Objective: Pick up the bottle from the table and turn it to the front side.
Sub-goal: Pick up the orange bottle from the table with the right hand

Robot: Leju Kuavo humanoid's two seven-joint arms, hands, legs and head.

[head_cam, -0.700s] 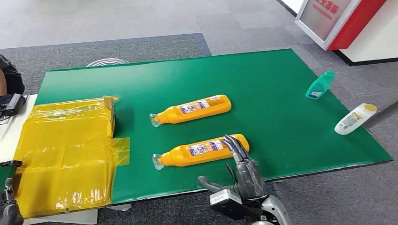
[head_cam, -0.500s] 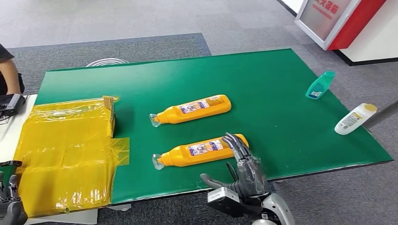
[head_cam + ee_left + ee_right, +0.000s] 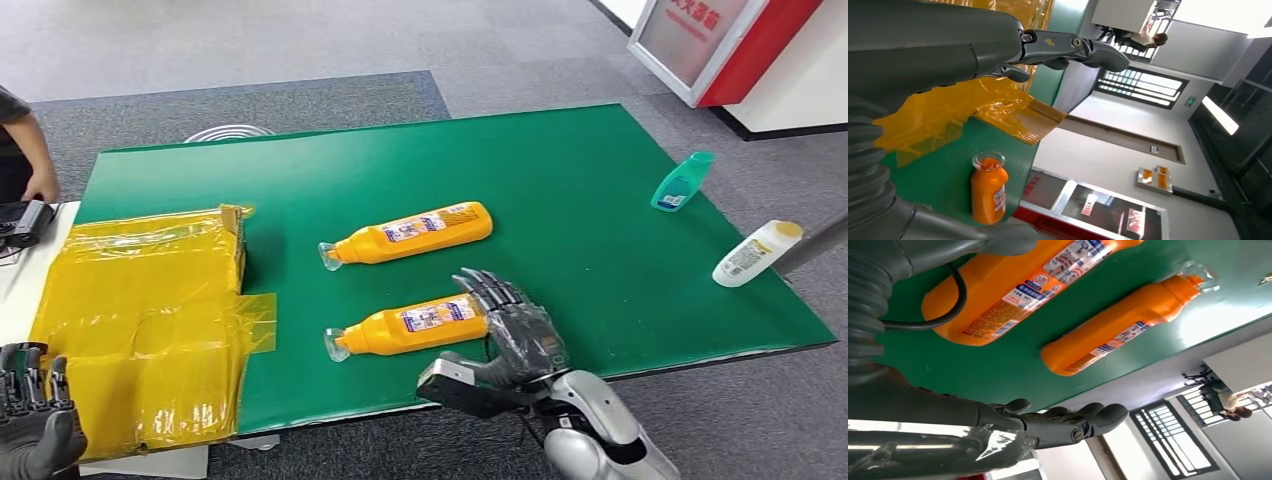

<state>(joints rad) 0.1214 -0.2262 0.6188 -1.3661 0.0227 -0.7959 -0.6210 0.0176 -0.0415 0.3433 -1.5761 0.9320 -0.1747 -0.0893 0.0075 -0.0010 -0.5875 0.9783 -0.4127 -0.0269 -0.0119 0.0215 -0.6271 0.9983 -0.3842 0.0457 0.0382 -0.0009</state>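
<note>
A green mat (image 3: pixel 600 180) covers the desk, which stands on grey carpet (image 3: pixel 300 100) bordering a paler grey floor (image 3: pixel 250 35). Crinkled yellow plastic sheeting (image 3: pixel 140 330) wraps a box at the desk's left end. At the far right corner stands a red unit with a white-framed sign panel (image 3: pixel 720 45). Beyond the desk, a pale wall carries a long barred window (image 3: pixel 1143 87), with a brown door frame (image 3: pixel 1128 137) below it in the wrist camera's turned picture. A strip light (image 3: pixel 1220 115) glows on the dark ceiling. A person sits near the bright window (image 3: pixel 1233 405).
</note>
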